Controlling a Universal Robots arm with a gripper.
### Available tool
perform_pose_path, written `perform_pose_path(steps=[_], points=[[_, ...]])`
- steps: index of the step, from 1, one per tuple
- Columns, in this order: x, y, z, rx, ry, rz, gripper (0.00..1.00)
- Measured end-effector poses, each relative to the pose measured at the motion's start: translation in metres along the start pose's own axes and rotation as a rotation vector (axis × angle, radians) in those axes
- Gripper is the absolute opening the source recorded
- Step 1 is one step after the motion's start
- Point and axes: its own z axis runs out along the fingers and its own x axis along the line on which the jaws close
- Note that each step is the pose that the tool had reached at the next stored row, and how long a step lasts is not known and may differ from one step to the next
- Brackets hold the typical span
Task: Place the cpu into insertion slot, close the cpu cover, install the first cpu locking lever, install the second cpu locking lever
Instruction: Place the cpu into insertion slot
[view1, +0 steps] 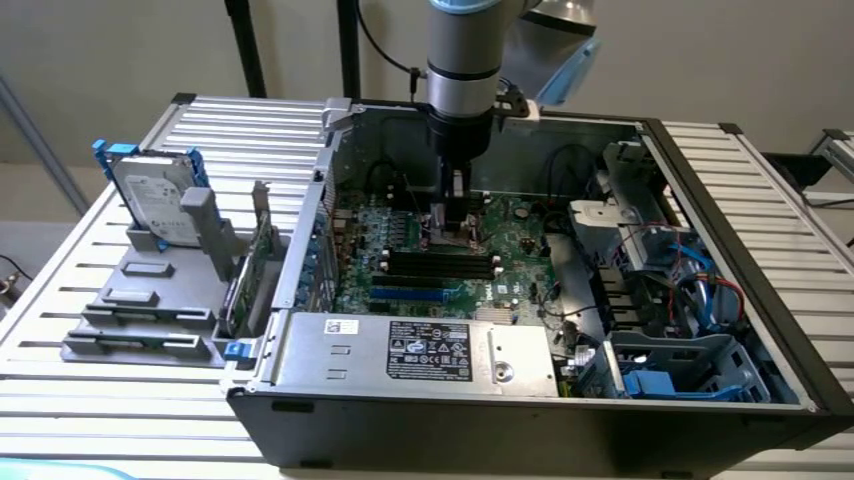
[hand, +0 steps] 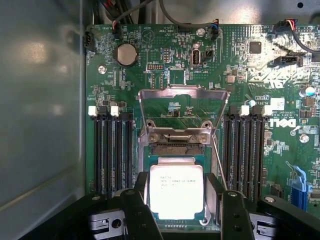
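Working down inside the open computer case (view1: 534, 430), over the green board (hand: 250, 75), with the cover (hand: 182, 92) standing raised behind the socket (hand: 175, 148). Straddling the chip (hand: 176, 192) with the gripper (view1: 451, 230), chip lying in or just over the socket (pinched or merely flanked, impossible telling). Judging it light, stiff, slick-topped, fragile underneath; taking hold by opposite edges only.
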Motion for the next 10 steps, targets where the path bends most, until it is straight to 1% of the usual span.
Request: perform_pose_path(steps=[5,10], points=[[-0.0001,-0.0002,0.0042,-0.0045,0.0000,0.000,0.54],[-0.0002,-0.0004,0.0066,-0.0054,0.0001,0.000,0.54]])
